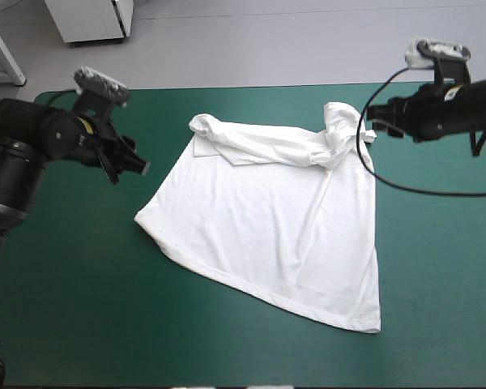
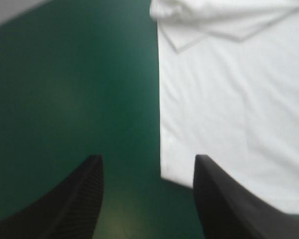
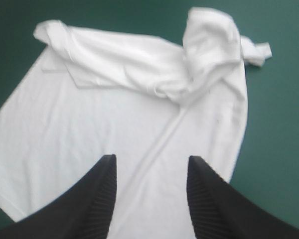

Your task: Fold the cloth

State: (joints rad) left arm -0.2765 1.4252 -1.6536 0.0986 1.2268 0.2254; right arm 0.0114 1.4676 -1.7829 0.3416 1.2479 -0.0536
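Teal-green table (image 1: 57, 316) is showing loads of bare room left, right and near side. The T-shirt (image 1: 267, 219) is lying mid-table, mostly flat, far end bunched. The left gripper (image 1: 132, 162) is hanging beside its left edge, the right gripper (image 1: 371, 123) by the bunched far-right corner, both spread apart, gripping nothing.

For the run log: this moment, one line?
T-shirt: spread, far edge bunched | left gripper: open, empty, beside left edge | right gripper: open, empty, near far right corner
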